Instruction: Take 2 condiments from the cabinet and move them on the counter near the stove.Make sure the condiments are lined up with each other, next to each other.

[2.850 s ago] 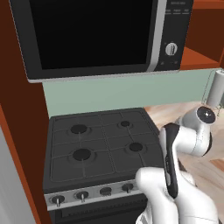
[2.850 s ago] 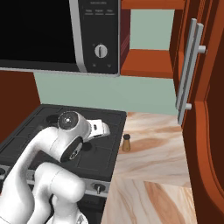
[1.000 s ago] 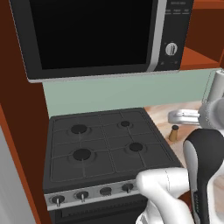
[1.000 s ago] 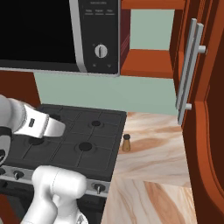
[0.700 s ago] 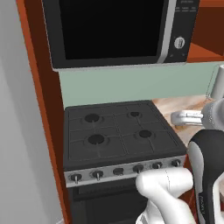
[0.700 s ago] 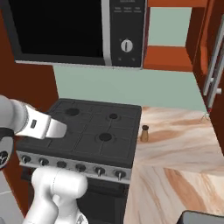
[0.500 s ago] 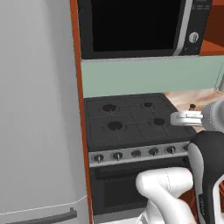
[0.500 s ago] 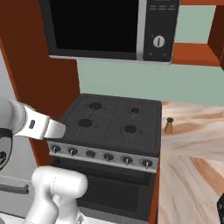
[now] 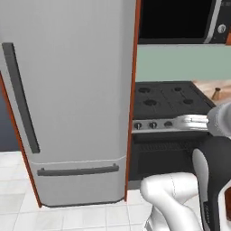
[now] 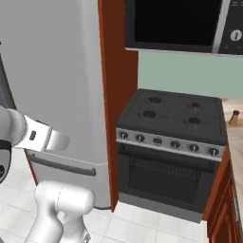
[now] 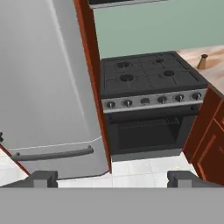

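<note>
A: Where do we stand with the gripper [image 11: 111, 178] now?

B: Its two fingertips are spread wide at the bottom of the hand view, with nothing between them. So it is released and carries nothing.

A: And the shakers?

B: We see one shaker [image 11: 203, 61] far ahead of the gripper and off to its right, standing upright on the counter [image 11: 209, 70], just beside the right edge of the stove [image 11: 148, 76]. In the right base view the same shaker [image 10: 233, 117] stands just past the stove's corner. We judge it is placed there on purpose, because the task asks for the counter near the stove. Which cap it has is too small to tell.

A: The second one?

B: We cannot say where it is. We suppose it is in the cabinet, but that is only our guess.

A: What is directly in front of the gripper?

B: The oven door [image 11: 146, 133] below the stove, and to the gripper's left the big grey fridge [image 11: 39, 83]. The gripper is well apart from the counter.

A: So the task is about half done?

B: We judge so: one shaker set down, one to fetch. It should end touching or just beside the first, in a line.
</note>
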